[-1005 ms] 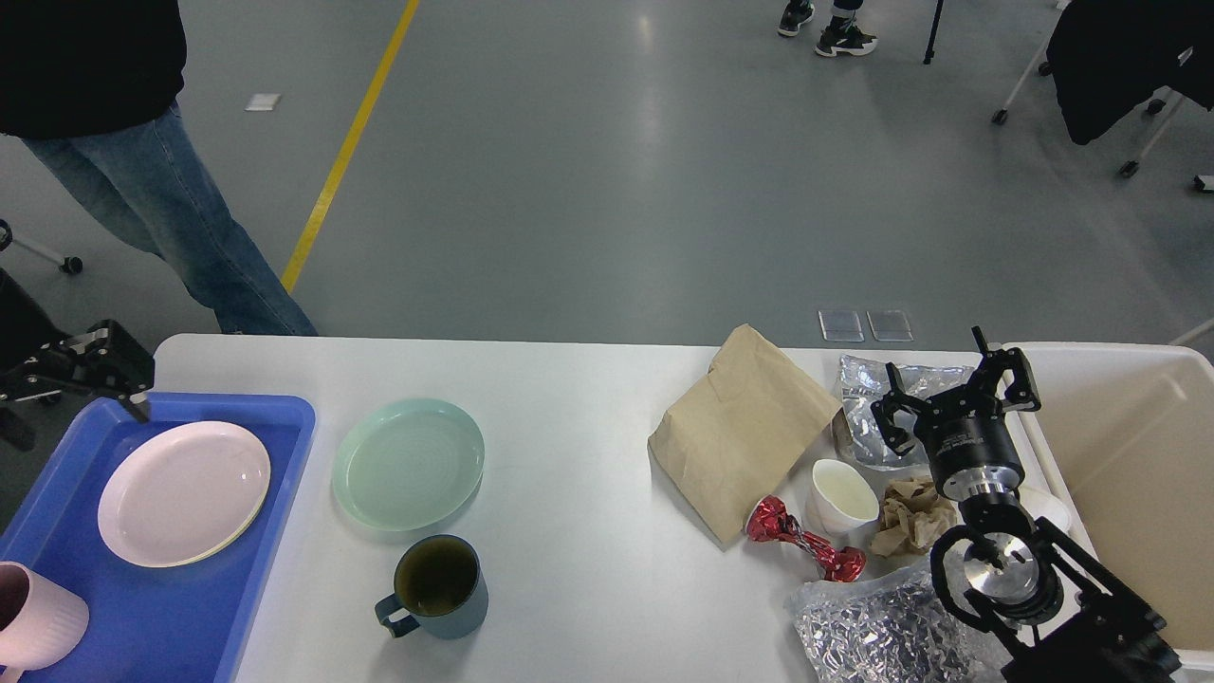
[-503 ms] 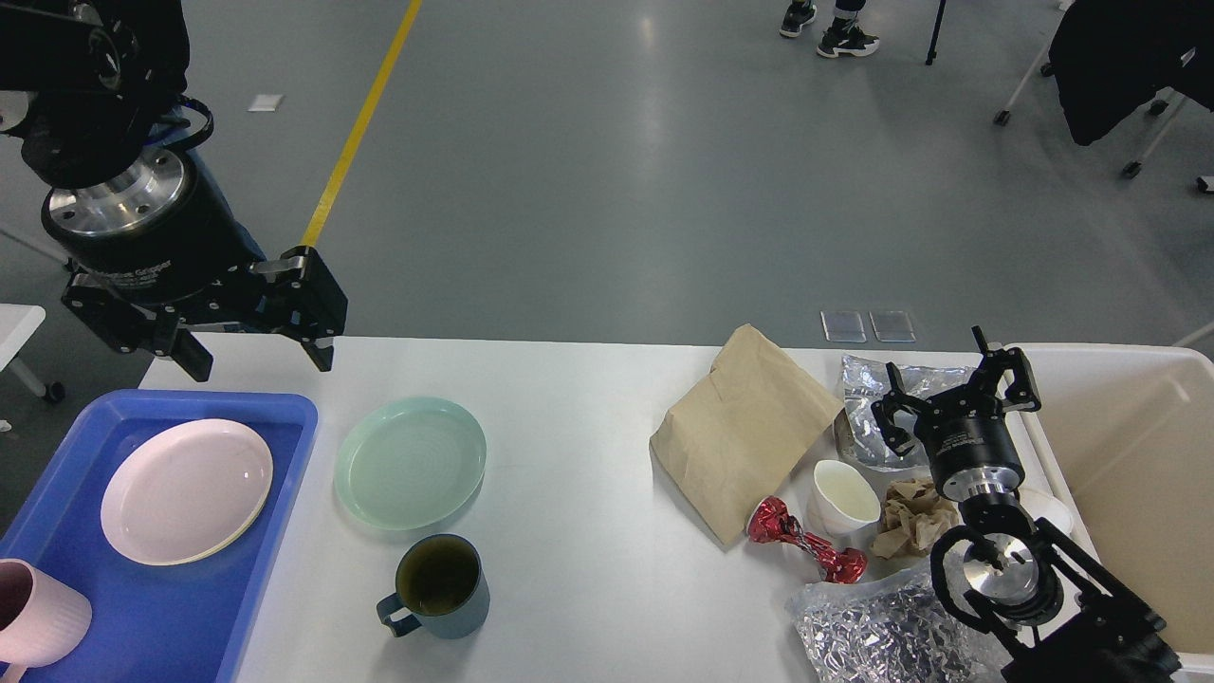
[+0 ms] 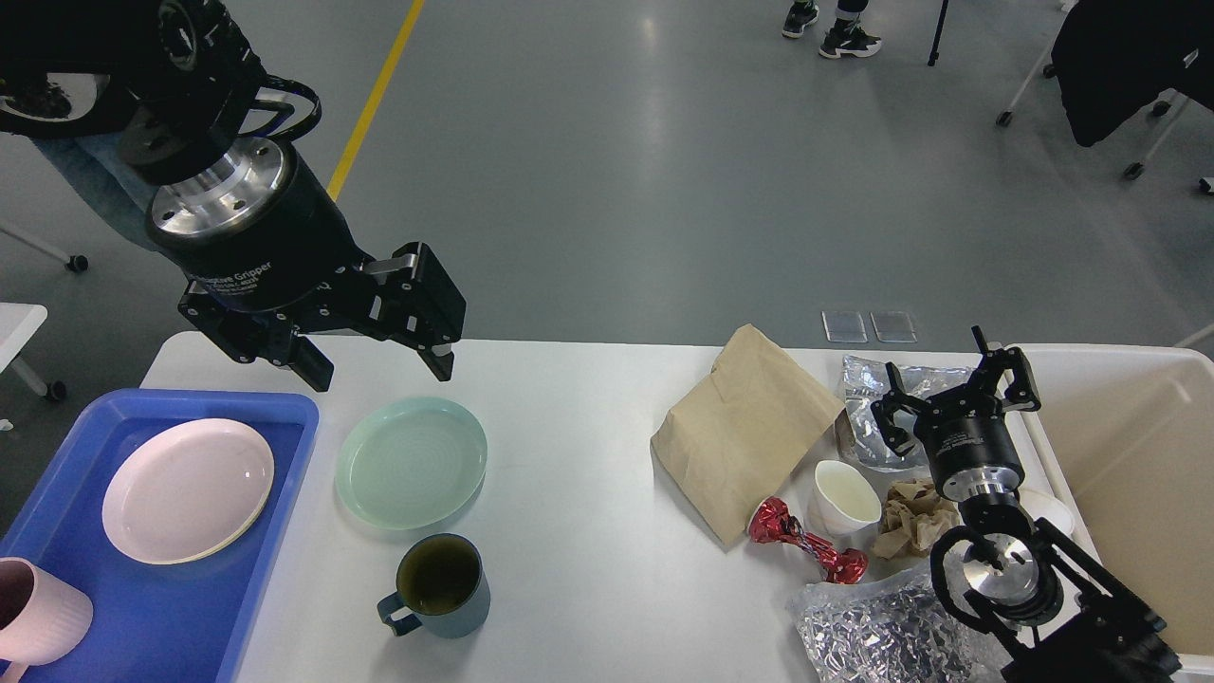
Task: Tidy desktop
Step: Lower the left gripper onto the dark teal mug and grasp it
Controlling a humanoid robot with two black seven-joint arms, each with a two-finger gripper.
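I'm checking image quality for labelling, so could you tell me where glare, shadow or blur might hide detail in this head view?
Head view: sharp overall, with no motion blur on the left gripper, jaws apart; the foil bag glitters with specular highlights; overhead lights leave pale reflections on the grey floor; the desktop is evenly lit, with only soft shadows beside the green plate and the dark mug.

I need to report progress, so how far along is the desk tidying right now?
Early stage. Done: a pink plate and pink cup sit in the blue tray. In hand: nothing; the left claw hangs open above the green plate, and the right claw is open too. Left on the desktop: green plate, dark mug, paper bag, white cup and wrappers.
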